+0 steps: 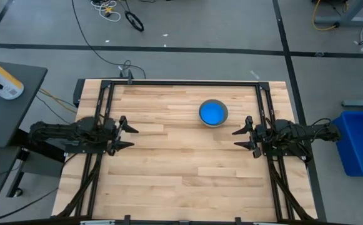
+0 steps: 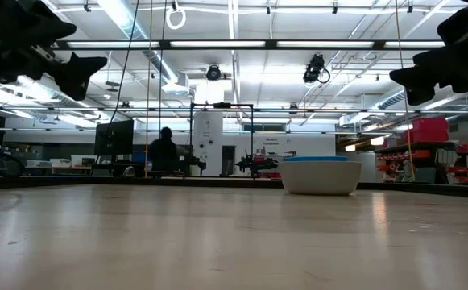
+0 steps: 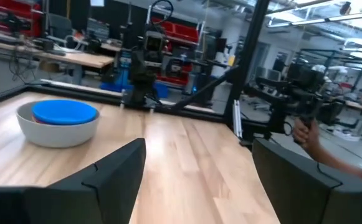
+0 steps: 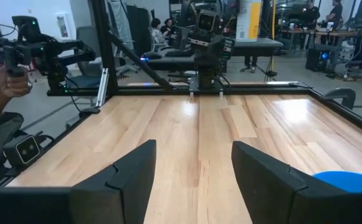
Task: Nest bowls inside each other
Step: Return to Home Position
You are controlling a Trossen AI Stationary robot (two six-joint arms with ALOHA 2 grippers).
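At the table's side edges, the left gripper [image 1: 134,137] and right gripper [image 1: 234,139] hang with fingers spread, holding nothing. Farther back, nearer the right arm, the bowls [image 1: 213,113] sit nested: grey bowl [image 3: 58,132] outermost, light blue bowl [image 3: 64,112] uppermost. They are probably light, stiff, slick plastic, best pinched at the rim.

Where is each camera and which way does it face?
High view: overhead, straight down on table; left gripper, right gripper open at sides.
Low view: table height, level toward room; grippers in top corners.
Left wrist view: past own fingers toward right arm.
Right wrist view: past own fingers toward left arm.
Shared: all four show the bowl stack.
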